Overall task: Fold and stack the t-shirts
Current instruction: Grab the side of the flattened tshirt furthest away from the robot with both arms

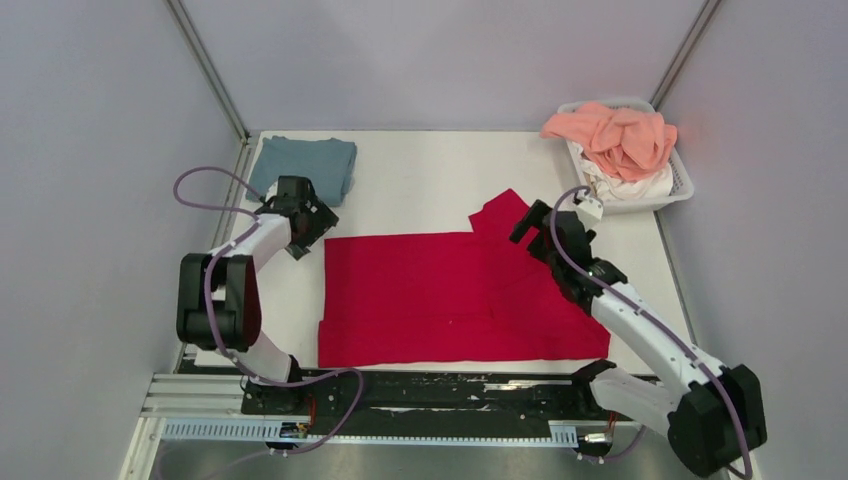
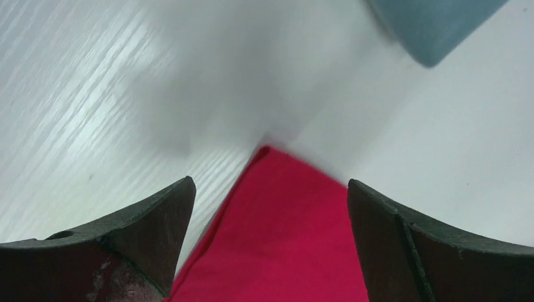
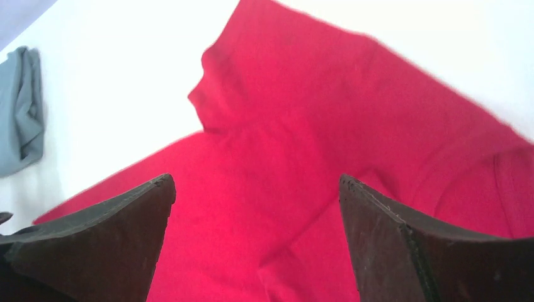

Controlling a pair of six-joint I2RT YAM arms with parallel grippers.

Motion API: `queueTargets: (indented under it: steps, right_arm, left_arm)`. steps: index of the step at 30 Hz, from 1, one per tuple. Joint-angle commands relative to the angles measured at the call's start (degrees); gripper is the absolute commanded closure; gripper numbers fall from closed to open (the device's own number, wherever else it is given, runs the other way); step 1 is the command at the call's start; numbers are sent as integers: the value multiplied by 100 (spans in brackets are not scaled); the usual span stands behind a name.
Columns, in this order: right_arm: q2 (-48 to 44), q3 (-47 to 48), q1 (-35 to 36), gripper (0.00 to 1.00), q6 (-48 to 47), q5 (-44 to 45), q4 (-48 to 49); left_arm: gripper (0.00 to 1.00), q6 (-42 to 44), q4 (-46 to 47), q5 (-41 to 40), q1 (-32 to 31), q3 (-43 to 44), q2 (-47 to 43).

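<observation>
Currently red t-shirt is being folded — its corner lying between spread, empty jaws of left gripper, sleeve beneath right gripper, likewise gaping, empty. Next, likely — both being lowered, closed on cloth edge.

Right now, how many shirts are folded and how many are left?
One looks done: the blue-grey shirt sits folded at the far left corner. The red shirt is in hand, spread on the table and partly folded, with the left claw and right claw open over it, gripping nothing. The pink shirt and white shirt wait crumpled in the basket.
</observation>
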Motion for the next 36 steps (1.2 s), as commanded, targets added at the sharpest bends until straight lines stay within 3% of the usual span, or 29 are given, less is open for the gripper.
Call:
queueTargets:
  steps: [1, 10, 19, 22, 30, 33, 36]
  right_arm:
    - [948, 889, -170, 0, -899, 404, 851]
    - [2046, 1393, -497, 0, -992, -130, 739]
    - [2491, 1633, -675, 0, -1041, -483, 734]
    - [2602, 1734, -736, 0, -1048, -599, 741]
    - [2953, 1989, -770, 0, -1145, -804, 756]
    - [3123, 2157, -778, 0, -1288, -790, 754]
    - [3387, 2436, -782, 0, -1548, -760, 756]
  left_arm:
    - [4, 370, 140, 122, 126, 825, 830]
    - [21, 755, 244, 1318, 115, 703, 1426]
    - [44, 1117, 46, 1470, 17, 673, 1427]
    - [45, 1234, -104, 1279, -137, 718, 1422]
    - [74, 1383, -261, 1264, -180, 836, 1499]
    - [99, 1438, -324, 1139, -185, 842, 1503]
    - [100, 1532, -292, 978, -186, 779, 1399]
